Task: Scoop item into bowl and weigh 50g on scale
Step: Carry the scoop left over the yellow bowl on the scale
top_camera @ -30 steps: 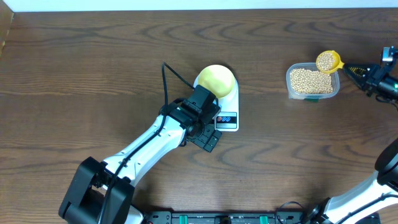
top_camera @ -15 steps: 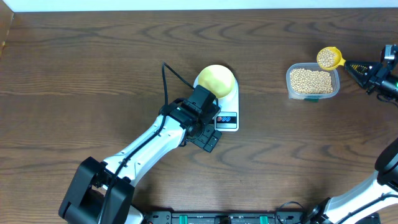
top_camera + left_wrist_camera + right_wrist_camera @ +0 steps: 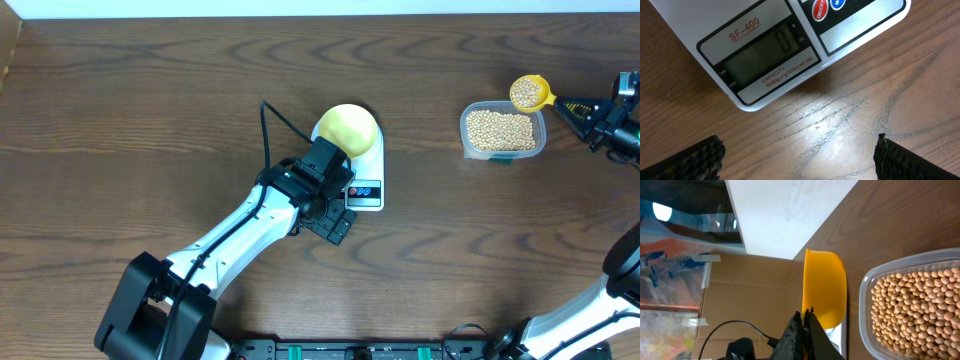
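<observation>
The pale yellow-green bowl [image 3: 347,129] stands on the white scale [image 3: 368,176], whose display [image 3: 765,52] reads 0. My left gripper [image 3: 338,216] hovers open over bare table just in front of the scale's front edge; in the left wrist view the left gripper [image 3: 799,150] has nothing between its fingers. At the far right, my right gripper [image 3: 573,108] is shut on the handle of a yellow scoop [image 3: 529,94] heaped with beans. The scoop [image 3: 825,287] hangs over the far right corner of a clear tub [image 3: 466,131] of beige beans, the item [image 3: 920,305].
A black cable [image 3: 272,122] runs from the left arm past the bowl's left side. A white wall strip [image 3: 320,8] borders the table's far edge. Bare wood lies between the scale and the tub.
The right gripper has lifted the loaded scoop slightly toward the far right corner of the tub. The left arm has not moved.
</observation>
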`<state>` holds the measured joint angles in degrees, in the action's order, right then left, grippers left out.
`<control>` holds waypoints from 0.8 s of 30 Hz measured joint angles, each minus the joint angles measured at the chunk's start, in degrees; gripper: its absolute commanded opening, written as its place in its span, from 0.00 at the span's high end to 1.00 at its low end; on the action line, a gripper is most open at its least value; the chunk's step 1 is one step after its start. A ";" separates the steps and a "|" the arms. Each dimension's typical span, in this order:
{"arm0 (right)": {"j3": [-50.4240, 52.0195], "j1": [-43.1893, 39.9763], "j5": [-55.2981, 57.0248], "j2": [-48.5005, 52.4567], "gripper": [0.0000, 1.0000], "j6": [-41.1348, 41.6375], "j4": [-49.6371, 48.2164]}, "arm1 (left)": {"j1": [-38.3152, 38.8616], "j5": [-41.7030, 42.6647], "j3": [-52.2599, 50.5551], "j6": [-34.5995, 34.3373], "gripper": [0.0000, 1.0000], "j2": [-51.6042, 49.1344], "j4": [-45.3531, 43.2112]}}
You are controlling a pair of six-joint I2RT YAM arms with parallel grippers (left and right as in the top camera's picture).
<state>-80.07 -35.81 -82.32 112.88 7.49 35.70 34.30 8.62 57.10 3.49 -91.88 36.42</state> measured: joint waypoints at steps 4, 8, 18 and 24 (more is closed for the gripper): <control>0.00 0.33 0.00 0.00 0.99 0.00 -0.02 | -0.02 0.02 0.00 0.00 0.02 0.00 0.00; 0.00 1.75 0.04 0.00 0.99 0.00 -0.20 | 0.00 0.00 0.02 0.00 0.02 0.00 0.00; 0.00 7.61 0.98 0.00 0.99 0.02 -0.31 | 0.00 0.00 0.02 -0.02 0.02 0.00 0.00; 0.00 12.39 1.11 0.00 0.99 0.07 -0.42 | 0.00 0.00 0.00 0.00 0.02 0.00 0.00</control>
<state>-80.07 -23.42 -81.21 112.88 7.55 35.29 34.30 8.62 57.10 3.49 -91.88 36.42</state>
